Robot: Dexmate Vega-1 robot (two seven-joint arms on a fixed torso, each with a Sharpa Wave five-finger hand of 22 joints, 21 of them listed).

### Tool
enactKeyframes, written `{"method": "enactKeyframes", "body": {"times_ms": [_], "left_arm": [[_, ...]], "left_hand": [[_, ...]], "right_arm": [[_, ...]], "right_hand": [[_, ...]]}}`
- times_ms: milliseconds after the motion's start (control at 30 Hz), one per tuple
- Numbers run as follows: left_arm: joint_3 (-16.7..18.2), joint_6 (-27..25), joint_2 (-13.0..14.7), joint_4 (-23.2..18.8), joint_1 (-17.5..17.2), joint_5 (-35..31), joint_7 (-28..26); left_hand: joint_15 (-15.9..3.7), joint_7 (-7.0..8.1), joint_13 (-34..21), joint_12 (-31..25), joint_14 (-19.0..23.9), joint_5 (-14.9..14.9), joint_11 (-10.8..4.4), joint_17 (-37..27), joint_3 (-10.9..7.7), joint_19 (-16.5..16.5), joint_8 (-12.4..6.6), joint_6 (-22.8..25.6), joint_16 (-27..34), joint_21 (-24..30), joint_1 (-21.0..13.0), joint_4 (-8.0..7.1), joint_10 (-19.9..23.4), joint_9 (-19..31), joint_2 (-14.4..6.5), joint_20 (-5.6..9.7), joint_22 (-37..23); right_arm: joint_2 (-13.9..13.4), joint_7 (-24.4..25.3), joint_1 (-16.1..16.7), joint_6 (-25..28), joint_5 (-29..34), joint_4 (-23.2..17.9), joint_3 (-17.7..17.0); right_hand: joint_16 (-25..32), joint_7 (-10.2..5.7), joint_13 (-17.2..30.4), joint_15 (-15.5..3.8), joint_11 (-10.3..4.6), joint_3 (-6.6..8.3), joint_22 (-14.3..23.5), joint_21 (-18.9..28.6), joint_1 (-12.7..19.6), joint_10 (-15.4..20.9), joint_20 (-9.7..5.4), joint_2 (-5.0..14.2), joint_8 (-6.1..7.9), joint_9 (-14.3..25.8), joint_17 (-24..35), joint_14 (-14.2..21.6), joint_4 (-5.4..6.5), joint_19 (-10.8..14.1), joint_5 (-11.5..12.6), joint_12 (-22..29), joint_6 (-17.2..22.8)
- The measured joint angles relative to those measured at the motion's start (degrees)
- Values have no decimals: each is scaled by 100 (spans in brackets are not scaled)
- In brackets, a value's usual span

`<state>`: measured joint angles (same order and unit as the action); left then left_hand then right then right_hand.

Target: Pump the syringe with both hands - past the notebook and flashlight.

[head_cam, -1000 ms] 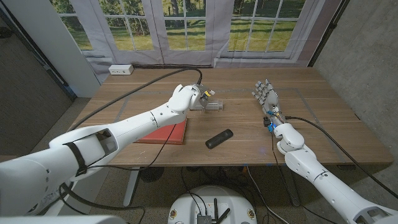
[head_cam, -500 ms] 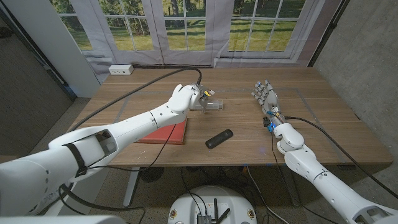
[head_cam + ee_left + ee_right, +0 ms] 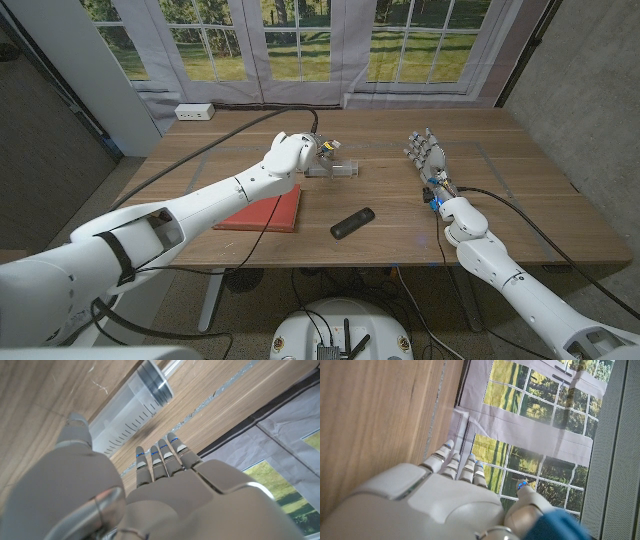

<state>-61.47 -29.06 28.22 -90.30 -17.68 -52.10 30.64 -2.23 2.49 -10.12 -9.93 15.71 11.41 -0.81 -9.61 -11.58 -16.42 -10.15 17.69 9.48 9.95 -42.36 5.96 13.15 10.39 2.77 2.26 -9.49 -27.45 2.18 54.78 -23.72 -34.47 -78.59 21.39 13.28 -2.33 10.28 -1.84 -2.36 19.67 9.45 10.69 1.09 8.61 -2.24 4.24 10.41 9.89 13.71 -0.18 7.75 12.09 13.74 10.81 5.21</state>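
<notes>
Leftward a little, the left hand [image 3: 285, 153] has drawn back from the syringe [image 3: 338, 169]; whether it grips the barrel I cannot tell. Notebook [image 3: 265, 212] and flashlight [image 3: 352, 223] lie nearer the robot, syringe beyond them. Right hand [image 3: 427, 153] stands apart, fingers spread, holding nothing. Better to pin the barrel first, then bring the right hand to the plunger.

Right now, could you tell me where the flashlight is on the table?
In the head view the flashlight lies near the table's front edge, about midway across, just right of the red notebook and nearer than the syringe.
</notes>
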Motion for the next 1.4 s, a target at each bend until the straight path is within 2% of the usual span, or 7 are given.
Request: {"method": "enactKeyframes", "body": {"times_ms": [33, 133, 400, 900, 1033, 1233, 1400], "left_arm": [[262, 2, 113, -165, -132, 65, -35], [369, 0, 167, -253, -200, 235, -123], [569, -91, 331, -529, -371, 530, -369], [951, -264, 604, -977, -646, 1085, -755], [1165, -203, 681, -1064, -792, 1323, -911], [1526, 52, 793, -1183, -1060, 1986, -1402], [1799, 227, 907, -1304, -1305, 2409, -1763]], "left_hand": [[22, -5, 0, 0, -56, 0, -11, 0, 17, 7, 0, -53, 0, 0, 38, -17, -35, 0, -30, 7, 0], [82, -50, 0, 0, -313, 0, 38, 0, 27, 170, 12, -200, 0, 0, 171, -27, -228, -11, -100, 2, 0], [181, -188, -1, 0, -631, 0, 80, -1, 41, 416, 41, -565, 0, 0, 328, -41, -470, -28, -139, 8, 0], [308, -218, -1, 0, -900, -40, 151, -1, 41, 747, 40, -779, 0, 1, 570, -41, -728, -27, -276, 4, 1], [315, -241, -1, 0, -989, -61, 163, -1, 53, 848, 40, -883, 0, 1, 727, -122, -801, -27, -432, -13, 1], [355, -424, -1, -26, -1091, -104, 245, -14, 46, 919, 40, -1065, 0, 1, 1006, -257, -901, -27, -605, -22, 1], [386, -413, -1, -26, -1122, -104, 255, -14, 23, 979, 40, -1116, 0, 1, 1072, -281, -910, -27, -671, -23, 2]], "right_arm": [[0, -23, -2, 24, -13, 3, 1], [1, -26, -16, 34, -13, 15, 6], [-2, -27, -36, 58, -12, 27, 15], [-34, -11, -28, 104, 18, -4, 28], [-44, -4, -16, 118, 18, -24, 28], [-66, 11, 9, 137, 18, -62, 24], [-78, 16, 25, 149, 18, -80, 22]], "right_hand": [[0, 0, 0, 0, 0, 0, 0, 0, 0, 0, 0, 0, 0, 0, 0, 0, 0, 0, 0, 0, 0], [0, 0, 0, 0, 0, 0, 0, 0, 0, 0, 0, 0, 0, 0, 0, 0, 0, 0, 0, 0, 0], [-47, 0, 0, 0, 0, 0, 0, 0, 0, 0, 0, 0, 0, 0, 0, 0, 0, 0, 0, 0, 0], [-48, -33, 0, 0, -53, 0, 0, 0, 0, -53, 10, 0, 0, 0, 0, -44, 0, -72, 0, 0, -32], [-48, -3, 0, 10, -74, 0, 0, 0, 0, -74, 10, 0, 0, 1, 0, -54, 0, -72, 0, -23, -62], [-48, 9, -16, -21, -83, 0, 0, 0, 0, -84, 10, 0, 0, 0, 0, -85, 0, -112, 0, -23, -74], [-88, 40, -16, -21, -83, 0, 0, 0, 0, -84, 10, 0, 0, 0, -1, -84, 0, -112, 0, -23, -105]]}}
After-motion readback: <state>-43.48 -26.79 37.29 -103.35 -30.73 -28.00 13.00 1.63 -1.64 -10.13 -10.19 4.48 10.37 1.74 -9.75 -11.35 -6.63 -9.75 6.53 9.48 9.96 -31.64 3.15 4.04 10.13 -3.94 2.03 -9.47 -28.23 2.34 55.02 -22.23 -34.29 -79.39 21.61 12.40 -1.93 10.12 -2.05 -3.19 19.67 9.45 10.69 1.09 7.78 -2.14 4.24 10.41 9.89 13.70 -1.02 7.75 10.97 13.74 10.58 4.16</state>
